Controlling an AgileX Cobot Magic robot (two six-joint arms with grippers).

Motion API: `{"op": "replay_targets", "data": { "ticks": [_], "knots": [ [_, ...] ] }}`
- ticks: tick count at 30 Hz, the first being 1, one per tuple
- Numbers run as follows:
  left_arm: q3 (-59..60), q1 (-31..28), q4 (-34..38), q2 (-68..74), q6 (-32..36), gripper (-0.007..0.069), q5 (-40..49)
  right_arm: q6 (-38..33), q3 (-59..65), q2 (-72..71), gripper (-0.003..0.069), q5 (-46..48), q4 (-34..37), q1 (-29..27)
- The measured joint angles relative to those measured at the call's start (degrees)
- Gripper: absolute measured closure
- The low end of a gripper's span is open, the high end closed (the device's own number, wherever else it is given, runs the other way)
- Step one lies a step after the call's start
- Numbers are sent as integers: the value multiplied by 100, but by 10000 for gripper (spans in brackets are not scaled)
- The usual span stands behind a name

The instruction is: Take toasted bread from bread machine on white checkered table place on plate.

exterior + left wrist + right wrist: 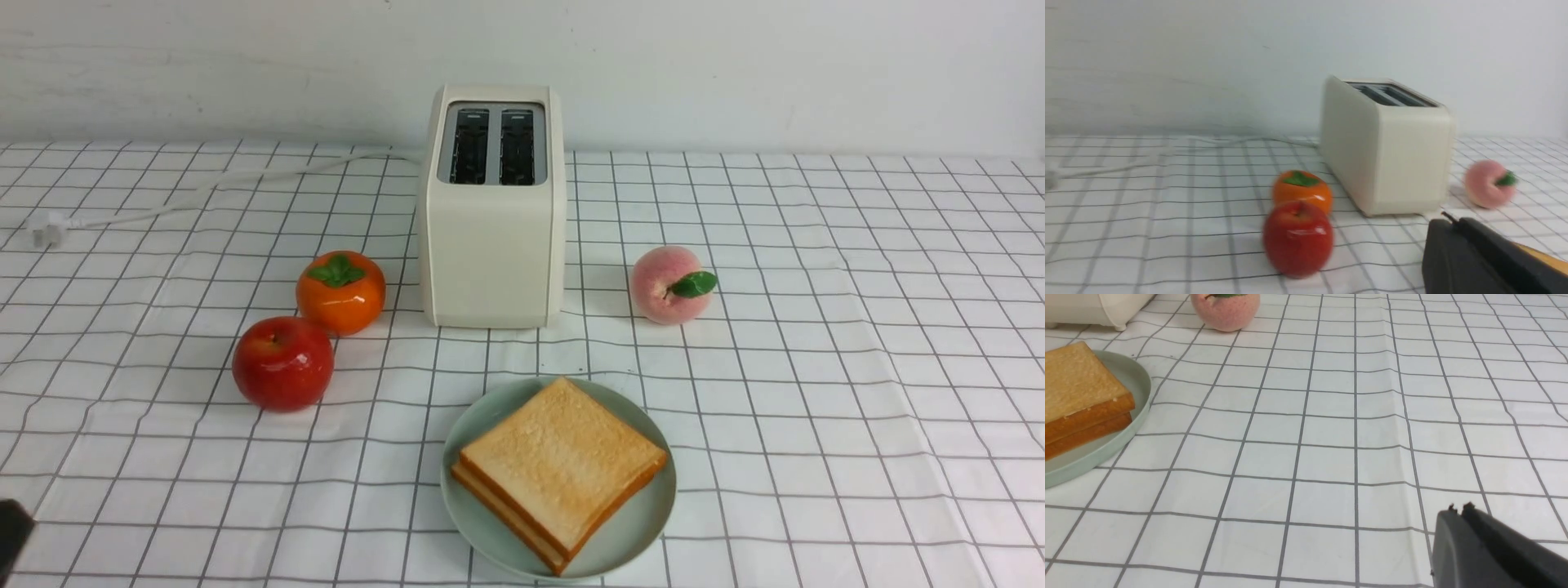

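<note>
A: Where is the toasted bread (562, 465)?

B: 2 slices, stacked flat on the plate (645, 523), corners turned diamond-wise. One corner reaches close to the near rim; pale green shows on both sides.

A: And the bread machine (492, 237)?

B: Upright just behind the plate, apart from it, both slots dark and empty. Its power cord (204, 192) trails off to the robot's left, ending in a plug near the table's left edge.

A: What crowds it?

B: A persimmon (340, 291) and a red apple (282, 363) sit left of it, touching or nearly so. A peach (668, 285) sits right, apart from the toaster.

A: Open room?

B: The whole right stretch of the white checkered table (857, 392) beyond the peach and plate is bare cloth, slightly wrinkled. The back edge meets the wall.

A: Grippers?

B: The left gripper (1447, 218) is held level above the table's near left edge, fingers pressed together, carrying nothing. The right gripper (1458, 507) hovers over bare cloth right of the plate, its 2 tips together, also carrying nothing.
</note>
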State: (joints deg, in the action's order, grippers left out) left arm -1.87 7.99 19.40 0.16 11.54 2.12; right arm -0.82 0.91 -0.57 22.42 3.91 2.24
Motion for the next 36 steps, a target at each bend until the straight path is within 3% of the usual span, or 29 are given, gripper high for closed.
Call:
{"op": "replay_targets", "data": {
  "ticks": [3,4,10,36],
  "knots": [
    [145,-500,-577,-69,-731,638,282,0,0,0,647,0,0,0],
    [267,-748,-1013,-71,-1317,638,612,0,0,0,645,0,0,0],
    [360,-870,-1714,-71,-2560,638,1976,-4,0,0,638,0,0,0],
    [360,-870,-1763,-71,-2737,638,2018,-12,0,0,606,0,0,0]
  ]
}}
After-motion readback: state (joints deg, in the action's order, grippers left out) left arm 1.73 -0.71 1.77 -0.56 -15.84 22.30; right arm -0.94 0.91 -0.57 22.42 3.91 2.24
